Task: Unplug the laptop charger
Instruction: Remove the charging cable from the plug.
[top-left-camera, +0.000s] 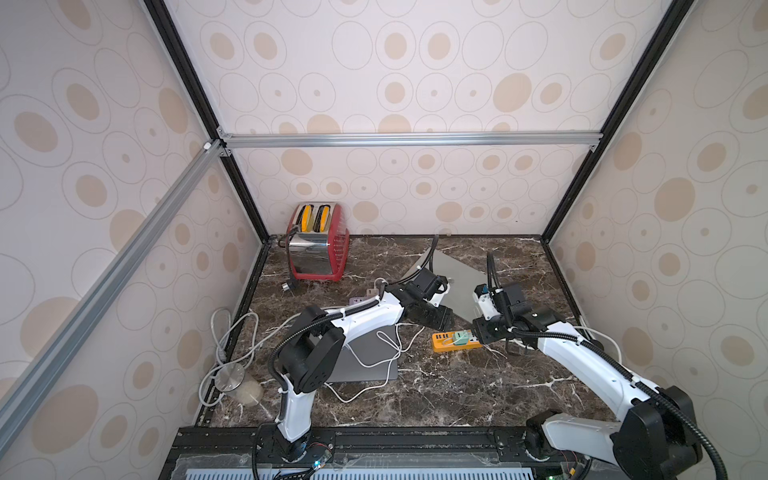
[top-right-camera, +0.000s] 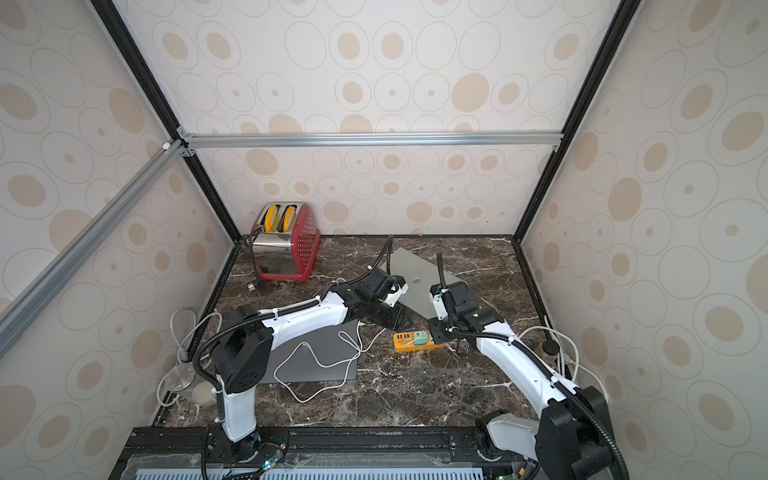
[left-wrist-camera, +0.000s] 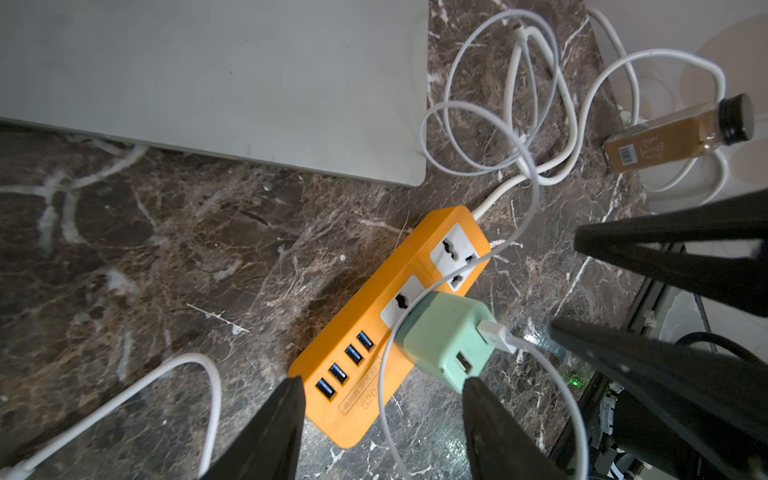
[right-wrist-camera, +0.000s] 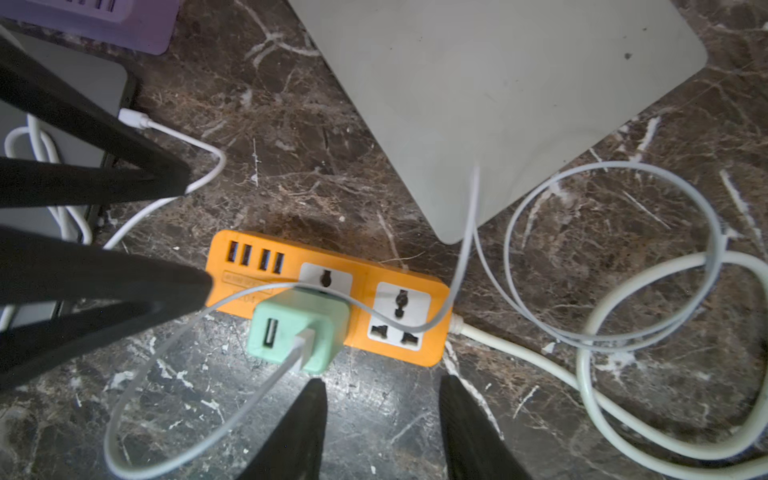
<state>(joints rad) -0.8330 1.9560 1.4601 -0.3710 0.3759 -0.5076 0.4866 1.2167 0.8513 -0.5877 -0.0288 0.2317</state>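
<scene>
Mint-green charger (right-wrist-camera: 299, 328), orange power strip (right-wrist-camera: 361, 291), grey laptop (right-wrist-camera: 498, 104); brown white-veined marble table (right-wrist-camera: 291, 166)

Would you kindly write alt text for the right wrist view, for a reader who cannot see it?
A mint-green charger, plugged into an orange power strip on a dark marble table, carries a white cable. The open right gripper hovers near it; the open left gripper points at the strip's USB end.
</scene>
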